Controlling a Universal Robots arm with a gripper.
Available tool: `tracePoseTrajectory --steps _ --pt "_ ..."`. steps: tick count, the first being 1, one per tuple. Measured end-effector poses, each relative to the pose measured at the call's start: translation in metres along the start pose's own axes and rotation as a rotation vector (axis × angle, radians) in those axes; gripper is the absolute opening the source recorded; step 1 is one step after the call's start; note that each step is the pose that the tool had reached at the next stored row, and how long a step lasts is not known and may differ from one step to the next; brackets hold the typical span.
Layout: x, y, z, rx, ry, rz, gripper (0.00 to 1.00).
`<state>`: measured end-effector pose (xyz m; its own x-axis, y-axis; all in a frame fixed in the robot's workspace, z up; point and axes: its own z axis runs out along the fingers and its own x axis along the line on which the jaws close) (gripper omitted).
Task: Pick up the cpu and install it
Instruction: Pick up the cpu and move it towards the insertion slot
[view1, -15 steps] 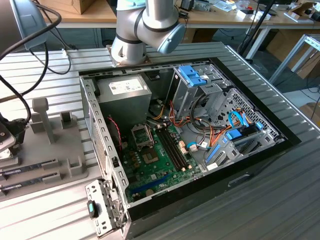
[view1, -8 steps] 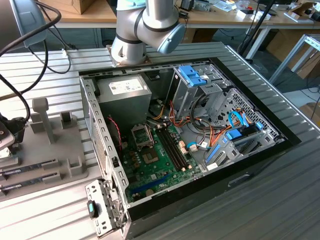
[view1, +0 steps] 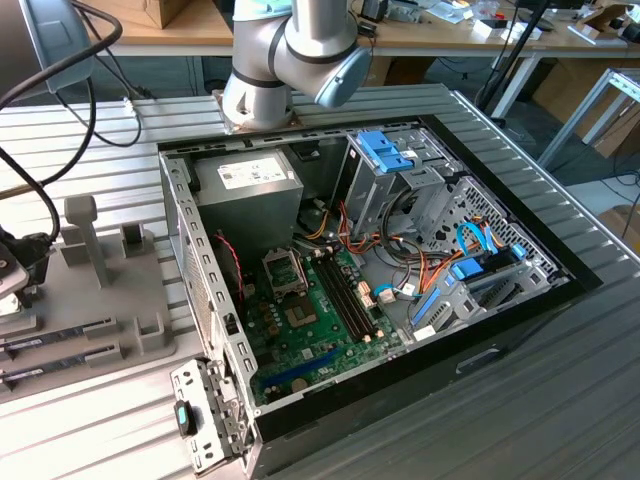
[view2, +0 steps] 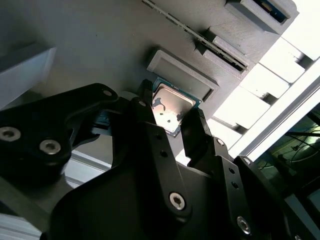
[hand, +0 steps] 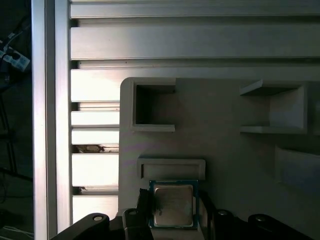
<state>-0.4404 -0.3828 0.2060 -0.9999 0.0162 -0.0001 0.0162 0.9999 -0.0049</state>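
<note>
Gripper (hand: 174, 214) astride cpu (hand: 173, 202), which lies flat on tray (hand: 230, 165) at the tool tip, ridge (hand: 171, 168) just ahead. Clamped, not merely astride. Risk: off-centre or light hold on thin rim, so chip tilts, slips or drops on lifting

The exterior view looks down at a slant from high up on the open computer case (view1: 190, 230), the slatted counter (view1: 100, 430) and, at the exterior view's left, the grey tray (view1: 150, 300). The first wrist view faces straight down, close above the tray; the second wrist view looks across it obliquely, closer. Both wrist views share the cpu (hand: 173, 205) (view2: 172, 107) and the raised block (hand: 171, 167) (view2: 182, 75) beside it.
</note>
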Motion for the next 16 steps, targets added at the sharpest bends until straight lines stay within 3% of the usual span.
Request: tracePoseTrajectory --steps 16 --pt "0.0000 0.0000 -0.0072 -0.0001 -0.0002 0.000 0.47"
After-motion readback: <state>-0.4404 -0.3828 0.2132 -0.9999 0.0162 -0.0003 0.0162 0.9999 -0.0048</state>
